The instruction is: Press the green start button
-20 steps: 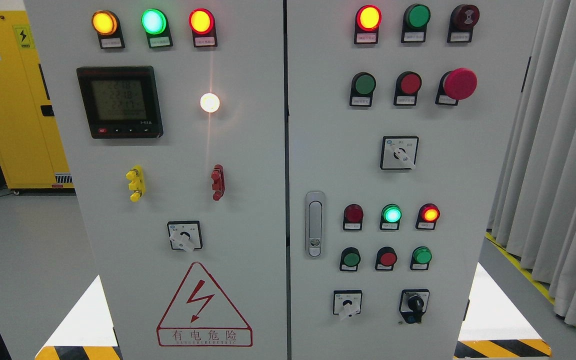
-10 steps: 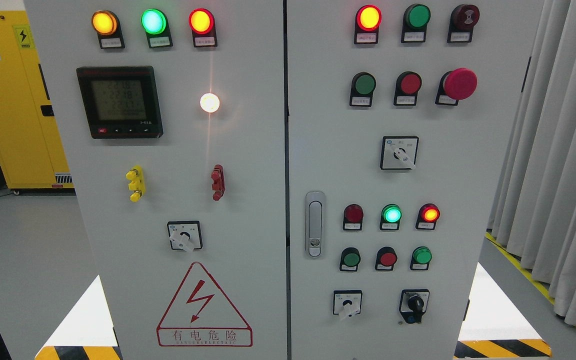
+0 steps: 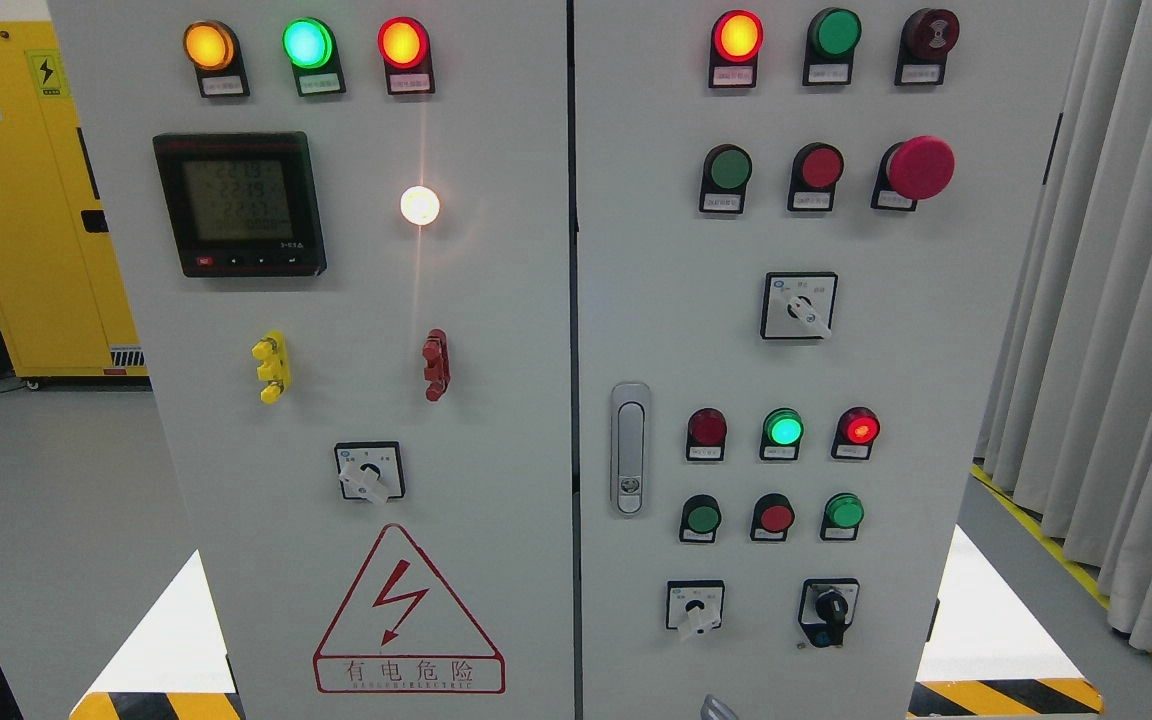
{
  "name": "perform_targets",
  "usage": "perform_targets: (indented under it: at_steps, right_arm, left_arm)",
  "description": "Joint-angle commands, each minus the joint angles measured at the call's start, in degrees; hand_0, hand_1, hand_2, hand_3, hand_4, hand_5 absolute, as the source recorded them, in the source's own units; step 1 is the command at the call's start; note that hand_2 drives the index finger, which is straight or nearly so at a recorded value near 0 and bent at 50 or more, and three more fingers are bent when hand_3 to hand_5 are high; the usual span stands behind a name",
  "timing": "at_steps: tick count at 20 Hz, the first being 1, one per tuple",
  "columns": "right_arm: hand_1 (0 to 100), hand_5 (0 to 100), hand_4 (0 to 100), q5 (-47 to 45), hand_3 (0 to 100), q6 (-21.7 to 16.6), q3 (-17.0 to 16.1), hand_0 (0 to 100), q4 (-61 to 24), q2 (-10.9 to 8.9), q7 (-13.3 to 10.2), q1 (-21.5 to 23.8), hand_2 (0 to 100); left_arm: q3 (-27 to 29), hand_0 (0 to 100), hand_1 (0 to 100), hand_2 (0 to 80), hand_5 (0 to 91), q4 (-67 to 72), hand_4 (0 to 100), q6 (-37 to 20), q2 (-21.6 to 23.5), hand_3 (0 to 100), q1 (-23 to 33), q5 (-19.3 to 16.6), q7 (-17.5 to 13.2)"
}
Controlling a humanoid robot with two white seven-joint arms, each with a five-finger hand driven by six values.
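Observation:
A grey control cabinet fills the head view. Its right door (image 3: 936,300) carries three green push buttons: one in the upper row (image 3: 731,168), one at the lower left (image 3: 703,518) and one at the lower right (image 3: 844,511). A green lamp (image 3: 783,429) glows above the lower row. A small grey tip of my right hand (image 3: 719,708) shows at the bottom edge, well below the lower buttons and touching none of them. The left hand is out of view.
Red push buttons (image 3: 821,167) (image 3: 775,517) sit beside the green ones, and a red mushroom stop button (image 3: 919,167) stands at the upper right. Selector switches (image 3: 798,306) (image 3: 695,606) (image 3: 828,610) and a door handle (image 3: 629,448) stick out. Grey curtains (image 3: 1116,300) hang at the right.
A grey hand tip has come up into view at the bottom edge, right of the middle. The lit red lamp in the lower lamp row glows less orange.

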Motion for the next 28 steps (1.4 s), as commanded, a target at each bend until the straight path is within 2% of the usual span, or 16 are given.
perform_targets:
  at_steps: [1, 2, 3, 5, 6, 9, 15, 20, 28]
  right_arm:
    - [69, 66, 65, 16.36, 61, 0.14, -8.71, 32, 0.2, -0.07, -0.63, -2.36, 0]
    - [71, 81, 80, 18.39, 77, 0.14, -9.51, 34, 0.2, -0.07, -1.5, -2.97, 0]
    - [73, 91, 88, 20.32, 84, 0.23, -9.78, 41, 0.2, -0.07, -2.21, -3.41, 0]
    - [74, 96, 90, 24.45, 86, 0.4, -10.22, 46, 0.2, -0.07, -2.39, -3.77, 0]
    - [75, 100, 93, 26.74, 92, 0.49, -10.48, 48, 0.2, 0.02, -2.48, -4.29, 0]
    - [80, 100, 95, 33.51, 95, 2.94, -11.1, 55, 0.02, 0.1, -2.48, -7.18, 0]
    - [85, 100, 98, 41.16, 100, 7.6, -10.83, 61, 0.11, 0.11, -2.3, -12.9, 0]
    - [90, 100, 100, 44.25, 100, 7.79, -10.66, 64, 1.25, 0.02, -2.3, -15.72, 0]
    - [91, 100, 100, 45.13, 100, 7.79, -9.52, 65, 3.53, -0.07, -1.6, -20.11, 0]
  left_arm:
    - [0.05, 12, 56, 0.0, 0.0, 0.0, 0, 0.01, -0.01, 0, 0.0, 0.02, -0.02]
    - [0.05, 12, 56, 0.0, 0.0, 0.0, 0, 0.01, -0.01, 0, 0.0, 0.02, -0.02]
    - [-0.04, 12, 56, 0.0, 0.0, 0.0, 0, 0.01, 0.08, 0, 0.0, 0.02, -0.02]
    - [-0.04, 12, 56, 0.0, 0.0, 0.0, 0, 0.01, -0.01, 0, 0.0, 0.02, -0.02]
    - [0.05, 12, 56, 0.0, 0.0, 0.0, 0, 0.01, -0.01, 0, 0.0, 0.02, -0.02]
    - [-0.04, 12, 56, 0.0, 0.0, 0.0, 0, 0.01, -0.01, 0, 0.0, 0.02, -0.02]
    - [-0.04, 12, 56, 0.0, 0.0, 0.0, 0, 0.01, -0.01, 0, 0.0, 0.02, -0.02]
    - [-0.04, 12, 56, 0.0, 0.0, 0.0, 0, 0.01, -0.01, 0, 0.0, -0.07, -0.02]
    - [0.05, 12, 56, 0.0, 0.0, 0.0, 0, 0.01, 0.08, 0, 0.0, -0.07, -0.02]
